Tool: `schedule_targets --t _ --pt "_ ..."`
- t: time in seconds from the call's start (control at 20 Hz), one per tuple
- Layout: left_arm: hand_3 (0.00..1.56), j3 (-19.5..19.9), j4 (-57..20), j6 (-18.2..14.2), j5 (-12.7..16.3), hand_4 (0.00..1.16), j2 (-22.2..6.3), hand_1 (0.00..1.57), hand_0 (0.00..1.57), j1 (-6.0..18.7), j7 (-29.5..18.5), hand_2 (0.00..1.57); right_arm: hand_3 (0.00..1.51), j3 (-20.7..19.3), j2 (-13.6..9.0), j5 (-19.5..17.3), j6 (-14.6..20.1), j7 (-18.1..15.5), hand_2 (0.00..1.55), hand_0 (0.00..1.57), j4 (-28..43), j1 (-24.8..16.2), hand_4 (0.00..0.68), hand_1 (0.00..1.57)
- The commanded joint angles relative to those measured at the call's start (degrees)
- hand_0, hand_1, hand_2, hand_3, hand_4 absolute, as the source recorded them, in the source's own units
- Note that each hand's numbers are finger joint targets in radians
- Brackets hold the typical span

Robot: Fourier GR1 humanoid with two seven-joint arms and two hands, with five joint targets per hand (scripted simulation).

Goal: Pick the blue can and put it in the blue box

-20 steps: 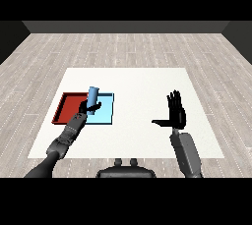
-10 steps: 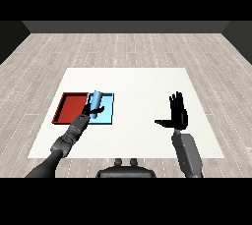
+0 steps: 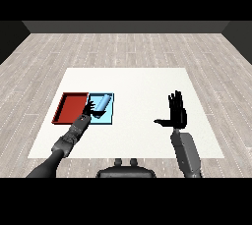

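Note:
The blue can (image 3: 102,103) lies tipped over inside the light blue tray (image 3: 108,117), its top pointing toward the far right. My left hand (image 3: 89,109) rests at the tray's left side, right against the can's lower end, with its fingers spread and not wrapped around the can. Off to the right, my right hand (image 3: 176,114) hovers over the white table (image 3: 142,81), fingers straight and pointing away, thumb out to the left, holding nothing.
The red tray (image 3: 71,108) lies directly left of the blue tray, touching it, under my left forearm's line. White tabletop spans between the trays and my right hand. A wooden floor surrounds the table.
The can has gone from upright in my left hand to tilted and then lying in the blue tray. My left hand has opened and lowered. The right hand stayed at about the same height.

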State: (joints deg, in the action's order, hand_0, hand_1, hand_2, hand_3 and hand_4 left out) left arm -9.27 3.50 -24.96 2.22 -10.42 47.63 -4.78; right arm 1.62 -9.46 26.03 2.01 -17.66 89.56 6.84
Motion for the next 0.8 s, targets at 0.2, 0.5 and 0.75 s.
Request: schedule_targets --t 0.2,0.5,0.75 --pt "0.00 7.4 11.3 -15.3 5.9 0.00 -0.5 0.00 0.00 -4.0 -18.3 0.00 0.00 0.0 -0.4 0.7 0.2 2.2 0.00 0.00 3.2 -0.9 0.000 0.00" --pt "0.00 7.9 26.7 -3.0 8.2 0.00 0.4 0.00 0.00 -10.3 -34.9 0.00 0.00 -0.9 -1.1 1.3 -2.0 1.3 0.00 0.00 1.3 -1.6 0.000 0.00" --pt "0.00 5.3 40.9 5.2 10.4 0.00 2.9 0.00 0.00 -17.9 -38.1 0.00 0.00 0.6 -2.3 -1.0 -1.8 2.3 0.00 0.00 3.4 -3.6 0.000 0.00"
